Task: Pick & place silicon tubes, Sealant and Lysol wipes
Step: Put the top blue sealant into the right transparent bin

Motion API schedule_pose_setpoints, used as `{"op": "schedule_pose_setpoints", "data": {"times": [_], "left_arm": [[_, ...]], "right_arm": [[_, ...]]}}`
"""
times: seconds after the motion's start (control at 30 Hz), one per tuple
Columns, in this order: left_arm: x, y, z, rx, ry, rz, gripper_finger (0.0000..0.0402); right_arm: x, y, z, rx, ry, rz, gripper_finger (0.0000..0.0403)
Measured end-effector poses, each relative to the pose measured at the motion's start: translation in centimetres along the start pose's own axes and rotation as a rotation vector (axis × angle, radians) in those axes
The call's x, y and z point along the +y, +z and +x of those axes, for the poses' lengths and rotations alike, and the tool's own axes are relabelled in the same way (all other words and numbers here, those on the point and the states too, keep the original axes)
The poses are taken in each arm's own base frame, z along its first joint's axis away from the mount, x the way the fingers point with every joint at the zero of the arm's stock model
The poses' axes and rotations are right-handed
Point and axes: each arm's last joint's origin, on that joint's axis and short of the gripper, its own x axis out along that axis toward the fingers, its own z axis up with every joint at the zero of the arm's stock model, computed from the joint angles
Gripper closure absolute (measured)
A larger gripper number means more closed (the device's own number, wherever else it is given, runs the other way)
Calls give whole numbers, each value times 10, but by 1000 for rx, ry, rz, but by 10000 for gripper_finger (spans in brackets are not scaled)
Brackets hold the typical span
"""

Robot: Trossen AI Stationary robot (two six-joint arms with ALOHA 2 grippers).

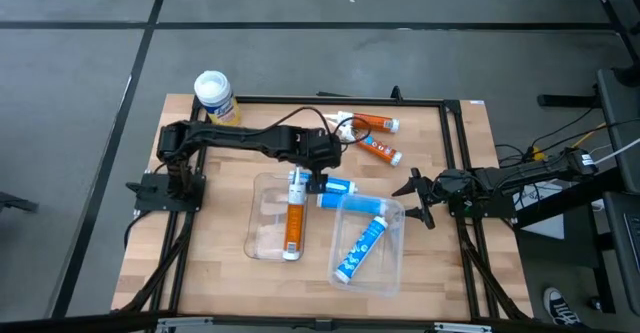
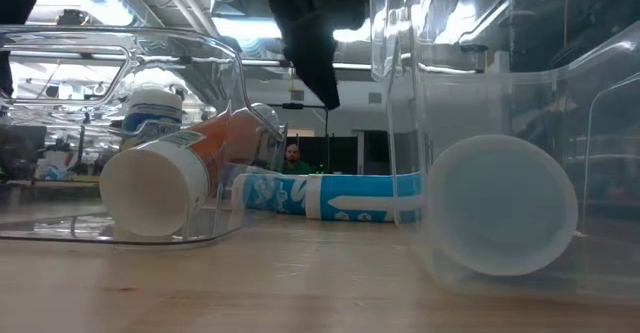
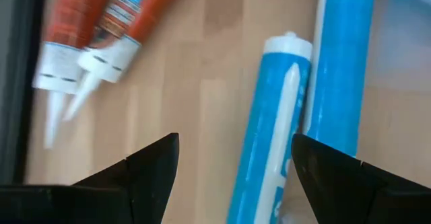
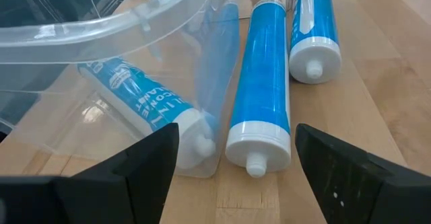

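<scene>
Only the high and low views show the Lysol wipes (image 1: 214, 95).

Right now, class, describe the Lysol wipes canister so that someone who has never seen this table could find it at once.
Start at the wooden table and go to its far left corner, behind the left arm's base. There stands the Lysol wipes canister, alone and upright. Unlike the slim blue and orange tubes lying flat mid-table, it is a stout yellow cylinder with a round white lid.

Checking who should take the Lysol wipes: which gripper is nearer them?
Left. The left gripper hangs mid-table, diagonally off the Lysol wipes; the right gripper is farther, near the right edge.
</scene>
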Motion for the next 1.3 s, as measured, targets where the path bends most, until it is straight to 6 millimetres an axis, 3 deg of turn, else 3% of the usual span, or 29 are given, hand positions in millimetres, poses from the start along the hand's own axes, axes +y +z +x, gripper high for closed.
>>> {"op": "schedule_pose_setpoints", "data": {"times": [0.23, 0.63, 0.9, 1.3], "left_arm": [[-5, -11, 17, 27, -32, 21, 119], [-5, -12, 44, 55, -151, 16, 119], [-3, -19, 44, 126, -197, -78, 119], [-11, -44, 35, 410, -202, -97, 119]], "right_arm": [[0, 0, 0, 1, 0, 0, 105], [0, 0, 0, 0, 0, 0, 105], [0, 0, 0, 1, 0, 0, 105], [0, 0, 0, 1, 0, 0, 105]]}}
